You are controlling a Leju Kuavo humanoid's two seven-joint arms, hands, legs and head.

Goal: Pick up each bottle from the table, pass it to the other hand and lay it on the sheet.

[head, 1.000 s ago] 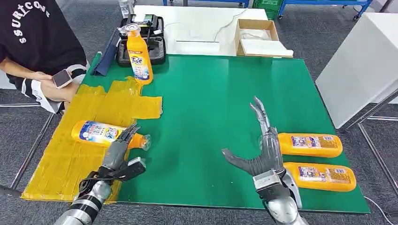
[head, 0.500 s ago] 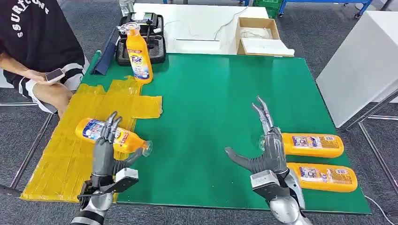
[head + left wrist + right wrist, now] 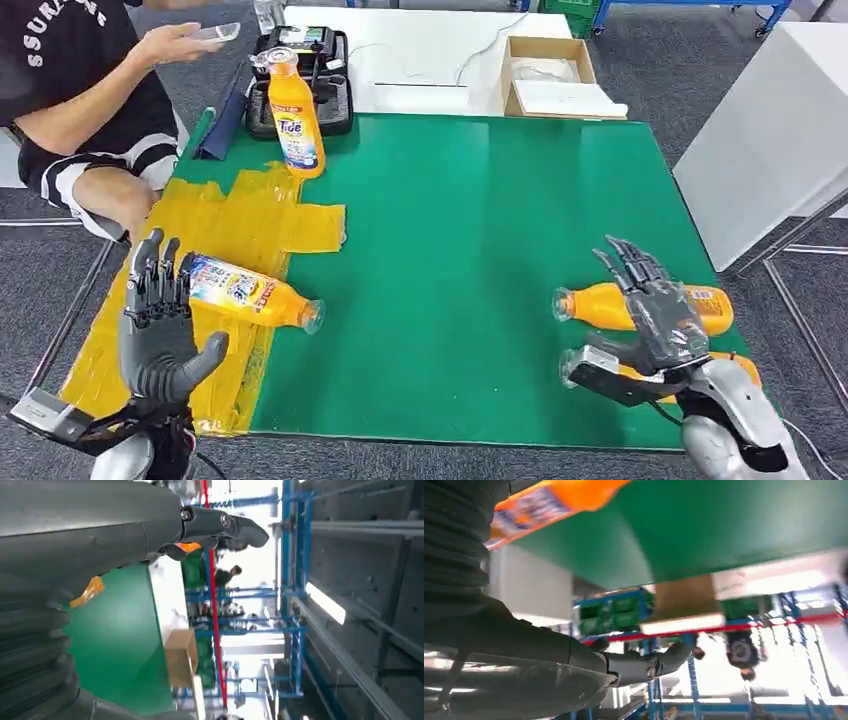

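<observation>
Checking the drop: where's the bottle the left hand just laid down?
Head view, left side: the laid bottle lies across the yellow sheet's right edge, cap on the green mat, beside the left hand.

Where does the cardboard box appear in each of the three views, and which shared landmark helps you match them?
Head view: the cardboard box sits at the top, just beyond the far edge of the green mat.
Left wrist view: the box shows as a tan shape against the mat's edge.
Right wrist view: the box is blurred, next to the mat's edge.
Shared landmark: the green mat.
</observation>
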